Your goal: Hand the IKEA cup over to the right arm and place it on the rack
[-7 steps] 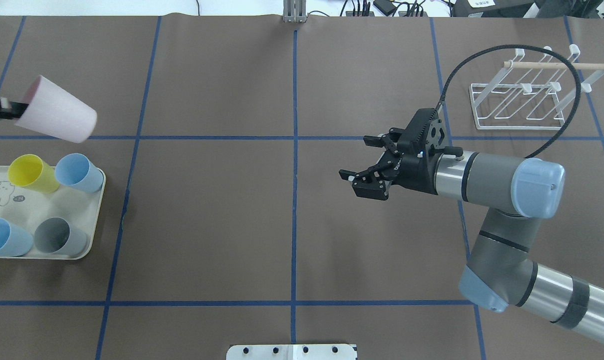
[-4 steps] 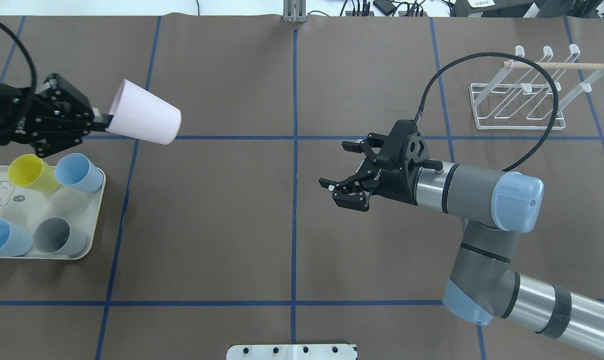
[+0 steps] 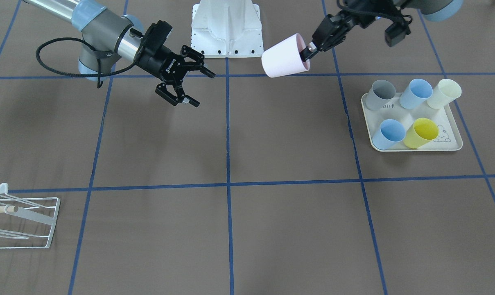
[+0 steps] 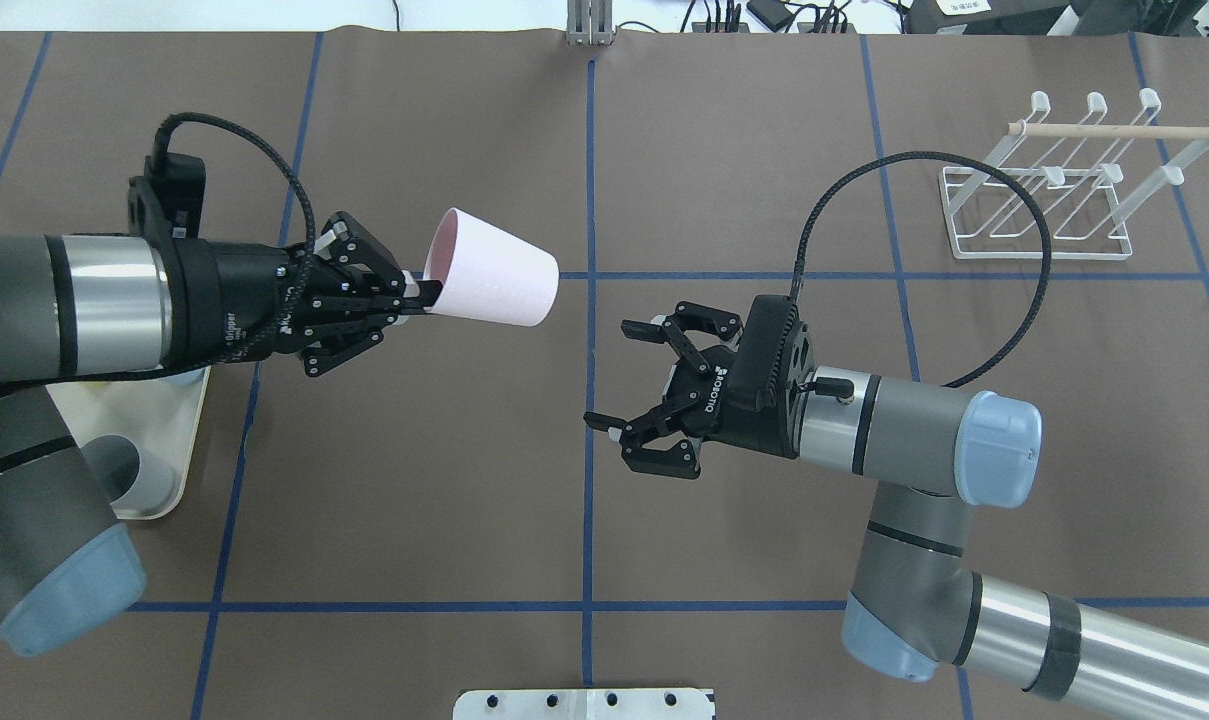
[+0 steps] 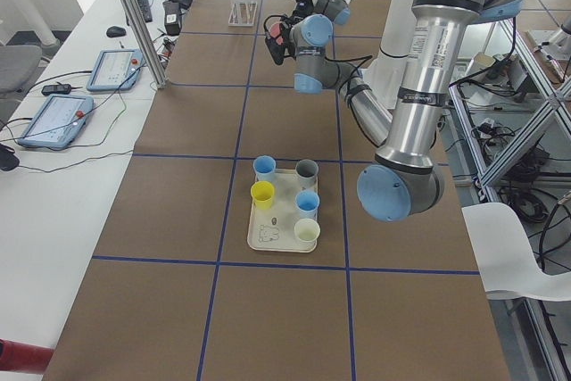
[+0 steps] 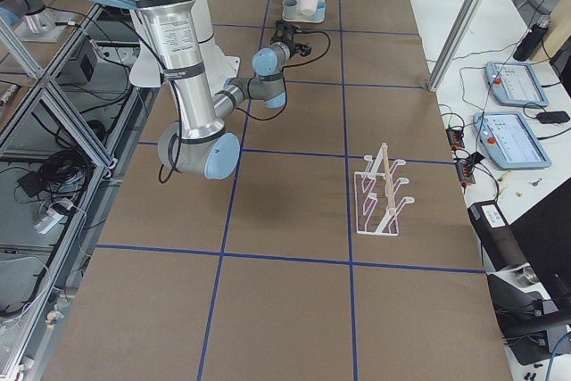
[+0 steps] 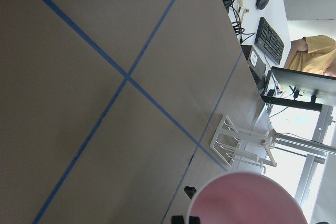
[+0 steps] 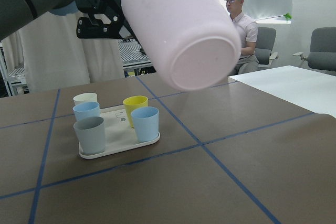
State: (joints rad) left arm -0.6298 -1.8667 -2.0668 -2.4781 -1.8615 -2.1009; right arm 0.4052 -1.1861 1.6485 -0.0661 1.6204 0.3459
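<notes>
The pink IKEA cup [image 4: 494,282] hangs in the air on its side, left of the table's centre line. My left gripper [image 4: 424,293] is shut on the cup's rim, one finger inside the mouth. The cup's base points toward my right gripper [image 4: 614,378], which is open and empty, a short gap away. In the front-facing view the cup [image 3: 283,56] sits between the left gripper [image 3: 310,49] and the right gripper [image 3: 202,89]. The right wrist view shows the cup's base [image 8: 184,24] close up. The white wire rack [image 4: 1056,176] stands at the far right.
A cream rabbit-print tray [image 3: 415,149] on the robot's left holds several cups: grey, blue, yellow, cream. My left arm covers most of it in the overhead view. The right arm's black cable [image 4: 1024,300] loops in front of the rack. A person sits beyond the table [image 8: 239,19].
My left arm has carried the pink cup rightward toward the table's centre. My right arm has moved left and nearer, its gripper still open. The gap between cup and right gripper has shrunk.
</notes>
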